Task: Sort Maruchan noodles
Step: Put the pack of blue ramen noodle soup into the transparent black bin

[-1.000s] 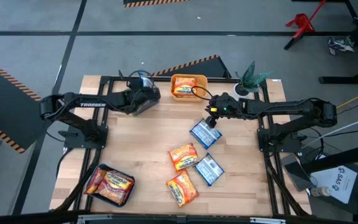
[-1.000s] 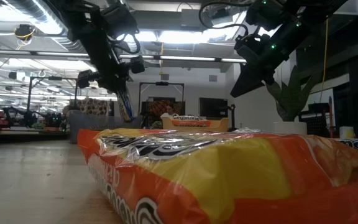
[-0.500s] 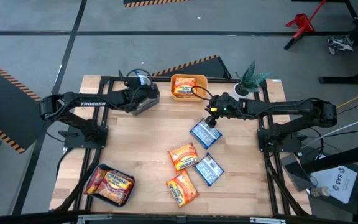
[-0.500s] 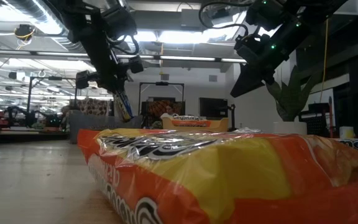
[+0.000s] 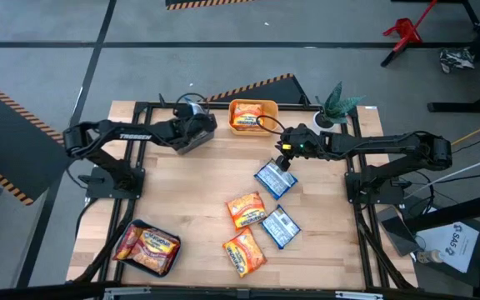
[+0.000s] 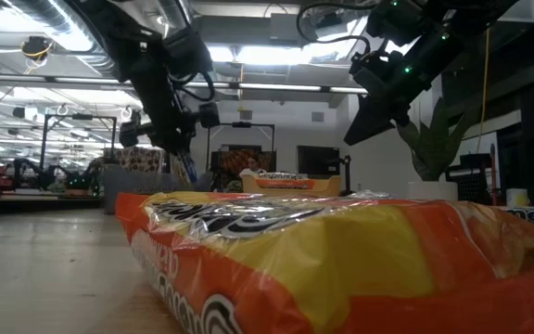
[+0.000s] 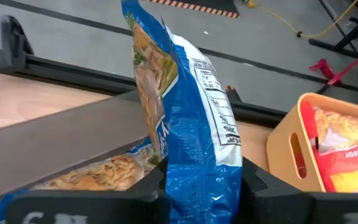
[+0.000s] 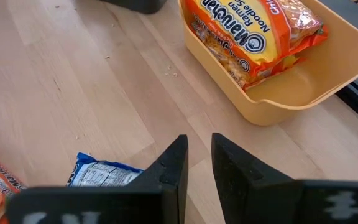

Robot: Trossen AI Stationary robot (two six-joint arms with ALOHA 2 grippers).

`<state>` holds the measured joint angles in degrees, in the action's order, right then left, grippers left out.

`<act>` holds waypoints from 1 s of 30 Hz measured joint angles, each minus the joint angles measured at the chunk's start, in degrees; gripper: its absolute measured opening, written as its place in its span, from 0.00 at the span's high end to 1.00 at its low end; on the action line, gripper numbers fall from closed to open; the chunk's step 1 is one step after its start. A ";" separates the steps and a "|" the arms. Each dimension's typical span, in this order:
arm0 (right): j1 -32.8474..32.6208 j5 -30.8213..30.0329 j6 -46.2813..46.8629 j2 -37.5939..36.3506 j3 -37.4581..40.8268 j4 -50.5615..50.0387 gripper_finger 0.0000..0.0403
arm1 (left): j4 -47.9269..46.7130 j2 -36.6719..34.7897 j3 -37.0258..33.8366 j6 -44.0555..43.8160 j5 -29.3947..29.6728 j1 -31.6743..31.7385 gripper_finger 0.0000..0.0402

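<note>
Left pincer [image 7: 197,186]: pinching an upright blue crinkly plastic noodle packet [image 7: 188,118], held over the grey plastic bin [image 5: 192,133] at the wooden table's [image 5: 182,192] far edge. Right pincer [image 8: 197,168]: fingers nearly pressed together, gripping nothing, above a blue packet lying flat [image 5: 274,177]. Yellow-orange plastic bin [image 5: 252,117]: holds orange packets [image 8: 247,31], far edge, centre. Loose on the table: two orange packets [image 5: 245,209] [image 5: 244,253] and one more blue packet [image 5: 280,228]. Dark bin [image 5: 148,250], near left corner: red-pink packets.
</note>
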<state>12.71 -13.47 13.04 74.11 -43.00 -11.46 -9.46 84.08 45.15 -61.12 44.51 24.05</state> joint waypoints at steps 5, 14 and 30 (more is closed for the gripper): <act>0.00 0.01 0.00 0.00 0.00 0.01 0.85 | 3.11 2.08 0.00 0.26 -0.69 0.06 0.84; 0.00 0.51 0.00 0.00 0.00 -0.26 0.85 | 5.82 5.63 0.00 2.71 -3.76 0.11 0.84; 0.00 3.66 -1.01 0.00 0.00 -0.33 0.85 | 16.46 5.52 -0.07 24.28 -12.79 0.11 0.60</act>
<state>12.71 -9.82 12.03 74.11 -43.00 -11.79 7.01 89.60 45.08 -36.84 31.72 24.16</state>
